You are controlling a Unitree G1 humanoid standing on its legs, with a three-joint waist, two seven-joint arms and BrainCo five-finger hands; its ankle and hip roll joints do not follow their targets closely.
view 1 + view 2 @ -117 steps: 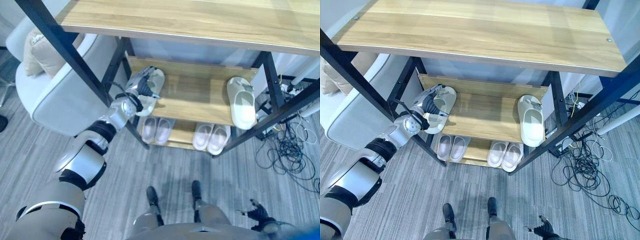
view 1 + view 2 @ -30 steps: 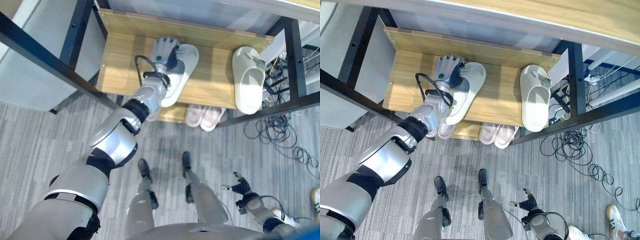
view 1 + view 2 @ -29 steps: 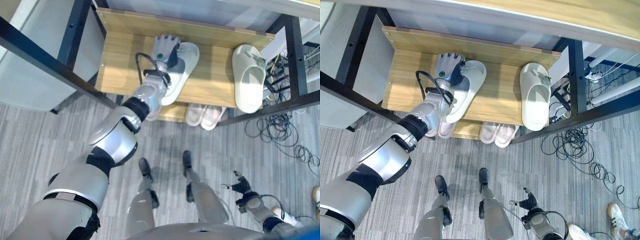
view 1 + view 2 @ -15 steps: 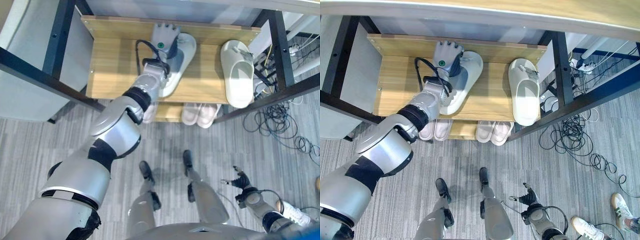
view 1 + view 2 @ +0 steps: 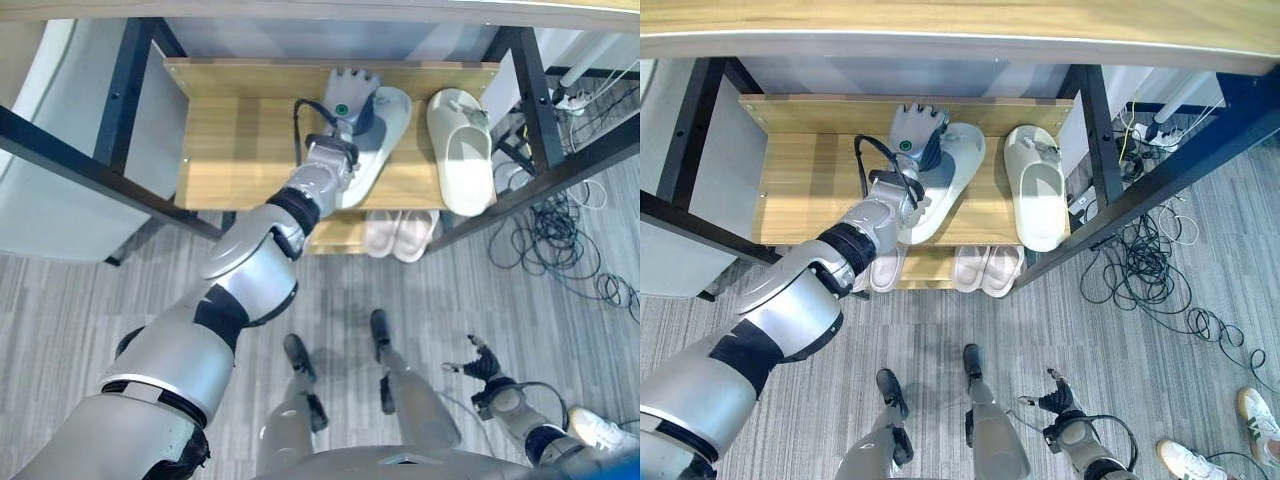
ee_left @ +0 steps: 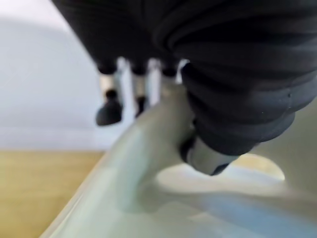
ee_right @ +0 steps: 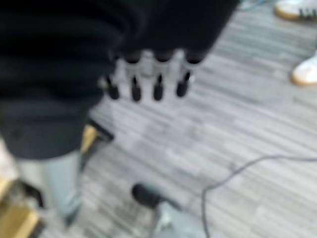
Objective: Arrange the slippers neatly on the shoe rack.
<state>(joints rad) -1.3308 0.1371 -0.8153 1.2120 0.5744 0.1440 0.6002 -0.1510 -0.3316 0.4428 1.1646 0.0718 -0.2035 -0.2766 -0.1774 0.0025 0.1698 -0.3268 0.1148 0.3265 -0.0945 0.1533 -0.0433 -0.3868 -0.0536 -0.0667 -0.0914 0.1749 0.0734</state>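
Observation:
On the shoe rack's middle shelf (image 5: 230, 150) a pale slipper (image 5: 377, 150) lies at a slant, toe toward the back. My left hand (image 5: 350, 100) is shut on it; in the left wrist view the thumb (image 6: 203, 156) hooks under the strap of the slipper (image 6: 148, 193) and the fingers (image 6: 111, 109) curl over its edge. A second pale slipper (image 5: 460, 150) lies straight at the shelf's right end, a small gap away. My right hand (image 5: 482, 362) hangs low by my side, open and holding nothing, its fingers (image 7: 143, 84) relaxed.
Two pairs of light slippers (image 5: 885, 268) (image 5: 985, 268) sit on the bottom shelf. The wooden top shelf (image 5: 940, 20) overhangs the work. Black rack posts (image 5: 130, 80) frame the shelf. Tangled cables (image 5: 560, 260) lie on the floor right. A person's white shoes (image 5: 1260, 415) stand at far right.
My left hand has carried the slanted slipper from the shelf's left end toward the right, closing the gap to the other slipper. The camera view has also shifted.

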